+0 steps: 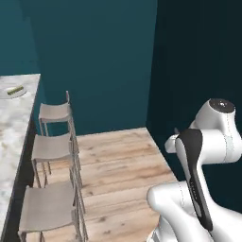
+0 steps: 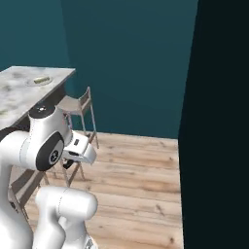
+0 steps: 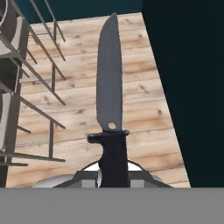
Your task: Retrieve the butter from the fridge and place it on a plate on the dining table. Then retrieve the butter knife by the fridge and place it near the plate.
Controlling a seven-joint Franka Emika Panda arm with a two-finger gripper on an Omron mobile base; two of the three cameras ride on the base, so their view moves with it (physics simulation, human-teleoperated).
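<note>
So the gripper (image 3: pixel 113 175) has its jaws clamped on the handle of the butter knife (image 3: pixel 110 87), which runs straight up the middle of the hand view, blade pointing away toward the top of the frame with wooden floor behind it. The butter (image 1: pixel 15 90) is already sitting on the plate (image 1: pixel 6 95), way up in the upper left of the left base view, at the far end of the dining table (image 1: pixel 13 137). In the right base view the same plate is in the upper left too, well apart from the arm.

What I'd worry about from here:

- The grip looks like it's only on the handle end, so the long blade sticks out a lot. Any quick swing and it could twist or slip in the jaws.
- The stools (image 1: pixel 52 146) line the table edge down the left side of the left base view. If the base drives in close, that blade or the arm could clip a stool back.
- The plate is near the table's far end, so the reach may get long. Letting go too high, the knife could bounce onto the plate or knock the butter.
- Dropping it too far off wouldn't count as near the plate.
</note>
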